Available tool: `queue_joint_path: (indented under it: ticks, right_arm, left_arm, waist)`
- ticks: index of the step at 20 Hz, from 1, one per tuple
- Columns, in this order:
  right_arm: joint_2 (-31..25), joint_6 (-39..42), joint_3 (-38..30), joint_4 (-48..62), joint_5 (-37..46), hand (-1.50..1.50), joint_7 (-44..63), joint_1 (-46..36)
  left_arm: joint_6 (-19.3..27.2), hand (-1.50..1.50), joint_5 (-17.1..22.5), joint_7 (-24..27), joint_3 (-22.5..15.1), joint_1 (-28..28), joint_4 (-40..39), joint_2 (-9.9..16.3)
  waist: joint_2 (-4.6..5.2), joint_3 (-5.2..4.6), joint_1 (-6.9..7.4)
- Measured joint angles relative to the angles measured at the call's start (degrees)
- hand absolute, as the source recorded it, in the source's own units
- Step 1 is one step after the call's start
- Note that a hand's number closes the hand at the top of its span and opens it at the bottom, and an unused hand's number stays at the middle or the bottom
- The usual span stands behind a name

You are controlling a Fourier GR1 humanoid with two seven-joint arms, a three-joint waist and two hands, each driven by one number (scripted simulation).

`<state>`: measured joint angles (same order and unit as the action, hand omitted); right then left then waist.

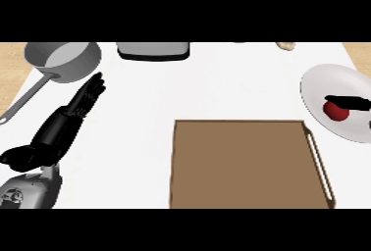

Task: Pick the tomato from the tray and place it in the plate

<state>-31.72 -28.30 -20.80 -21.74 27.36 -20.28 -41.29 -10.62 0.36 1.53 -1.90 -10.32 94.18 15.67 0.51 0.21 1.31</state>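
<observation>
The red tomato [335, 112] is over the white plate [322, 81] at the right edge of the counter. Only a little of my right hand [351, 102] shows, coming in from the right edge; its black fingers lie across the top of the tomato. The brown tray [246, 164] in the lower middle holds nothing. My left hand [81, 104] rests at the left, open, fingers straight and pointing up towards the pot.
A grey pot [65, 59] with a long handle stands at the back left. A dark grey box-like appliance [153, 50] sits at the back centre, and a small beige thing [286, 46] at the back right. The tray has a brown handle [319, 162] on its right side.
</observation>
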Motion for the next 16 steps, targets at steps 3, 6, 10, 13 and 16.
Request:
queue_joint_path:
  ticks: [3, 6, 10, 13, 16]
  right_arm:
    - [0.11, 6.36, -4.20, -0.95, -5.96, -1.50, -3.60, 0.08]
    - [-0.54, 12.69, -8.52, -1.60, -11.80, -1.50, -6.52, 1.10]
    - [-2.37, 21.65, -12.54, -2.84, -17.95, -1.50, -9.62, 4.44]
    - [-4.65, 27.71, -14.42, -4.18, -21.40, -1.50, -10.73, 7.75]
    - [-7.10, 32.91, -15.72, -4.55, -23.88, -1.50, -12.92, 11.51]
  left_arm:
    - [-0.06, 0.00, -0.08, 0.11, 0.72, -0.24, -0.76, 0.37]
    - [-0.12, 0.00, 0.04, -0.15, 0.89, 0.29, -0.36, 0.25]
    - [-0.07, 0.00, -0.26, -0.19, 1.31, 0.35, -0.32, 0.17]
    - [-0.25, 0.00, -0.43, -0.20, 1.26, 1.49, 0.57, -0.20]
    - [-0.26, 0.00, -1.00, -0.90, 1.39, 0.29, 0.18, -0.45]
  waist:
    - [-0.19, -0.04, -0.66]
    - [-0.37, -0.07, -1.06]
    - [-0.52, -0.14, -1.51]
    - [-0.58, -0.17, -1.56]
    - [-0.54, -0.17, -1.55]
